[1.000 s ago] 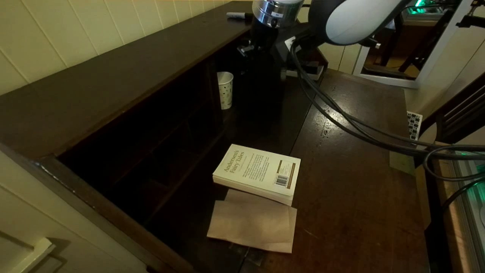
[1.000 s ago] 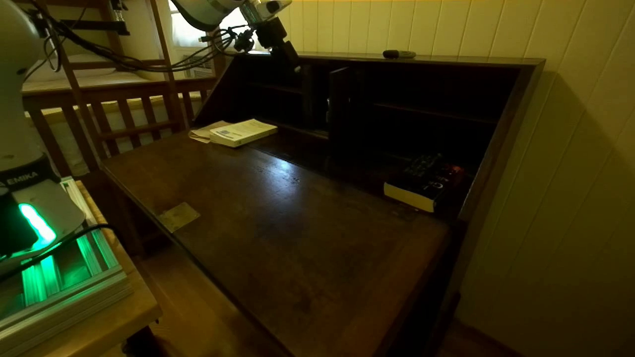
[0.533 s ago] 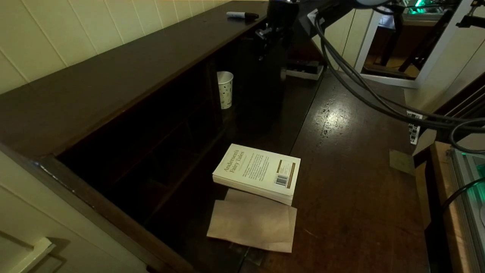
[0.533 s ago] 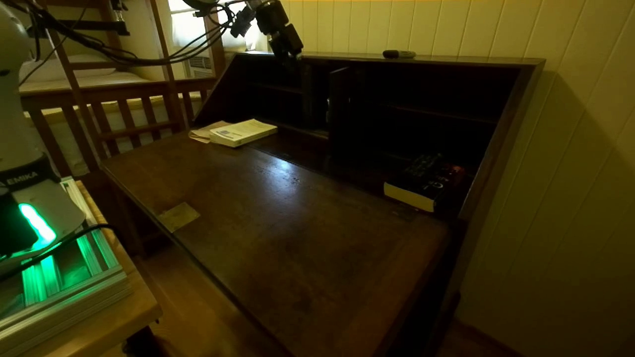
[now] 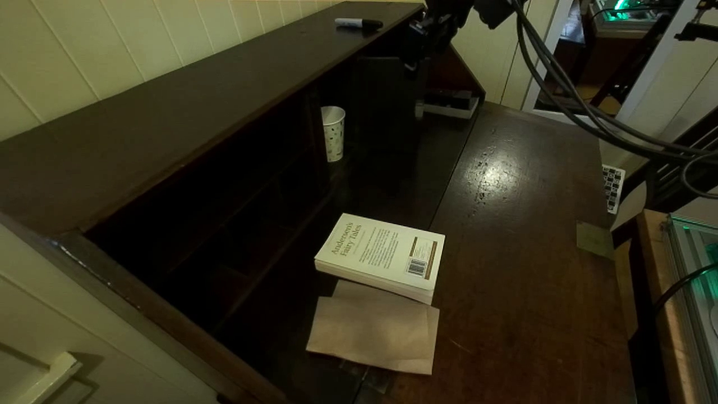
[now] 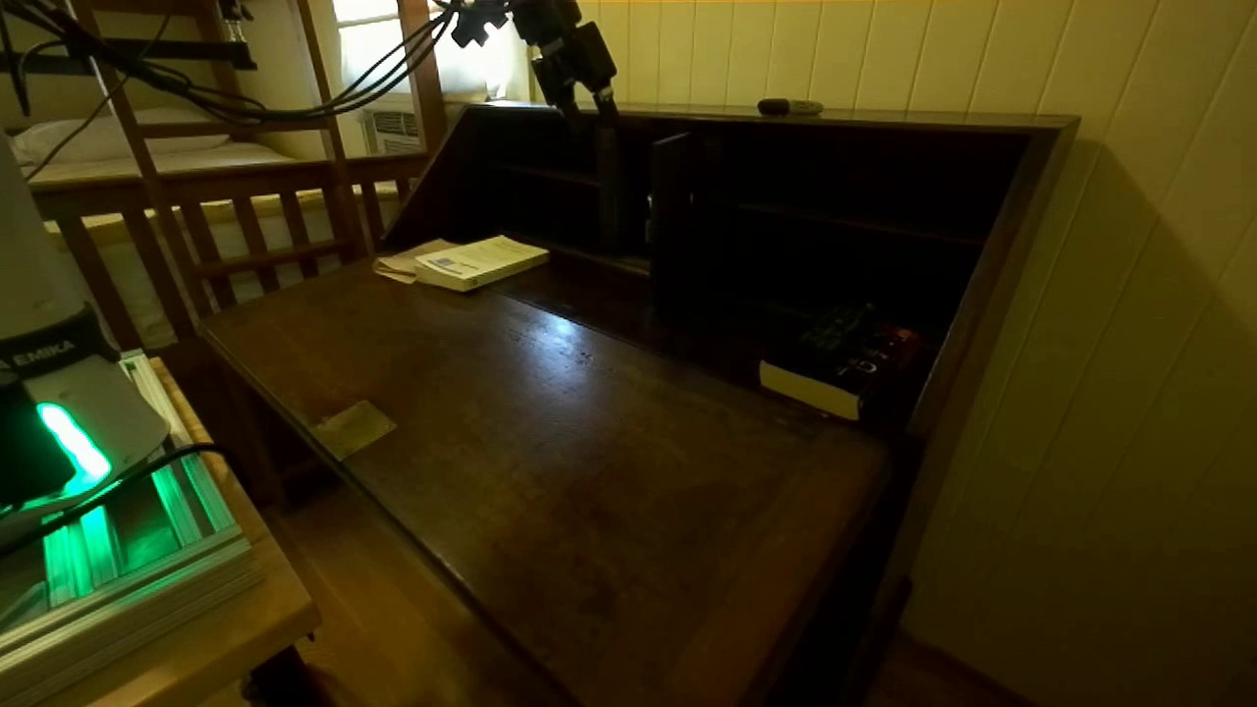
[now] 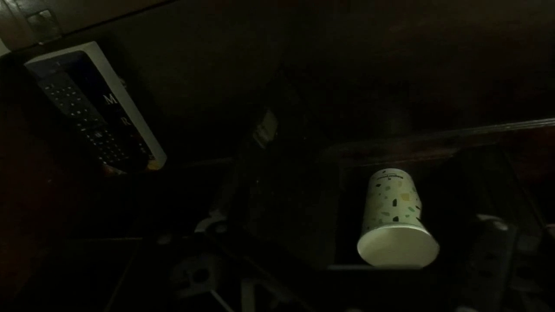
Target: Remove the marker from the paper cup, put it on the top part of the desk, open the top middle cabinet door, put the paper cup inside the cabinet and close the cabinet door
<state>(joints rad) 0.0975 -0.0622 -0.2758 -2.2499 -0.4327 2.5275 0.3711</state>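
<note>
The marker (image 5: 359, 23) lies on the dark ledge (image 5: 196, 101), the top part of the desk; both also show in an exterior view, marker (image 6: 791, 107), ledge (image 6: 933, 120). The white speckled paper cup (image 5: 334, 134) stands upright inside the middle cabinet; in the wrist view the cup (image 7: 392, 203) appears with its rim toward the camera. The dark cabinet door (image 6: 673, 226) stands open beside it, also in an exterior view (image 5: 387, 101). My gripper (image 6: 589, 110) is open and empty, near the ledge's front edge above the cabinet; its fingers are dark in an exterior view (image 5: 412, 59).
A white book (image 5: 381, 252) and brown paper (image 5: 373, 331) lie on the desk before the shelves. A thick dark book (image 6: 845, 363) lies near the desk's end; a remote rests on that book (image 7: 130, 117). Dark shelf dividers flank the cabinet.
The arm has moved away from the ledge, rightward in an exterior view, uncovering the marker's dark end. The gripper's fingers now show spread apart. Marker, cup and door have not moved.
</note>
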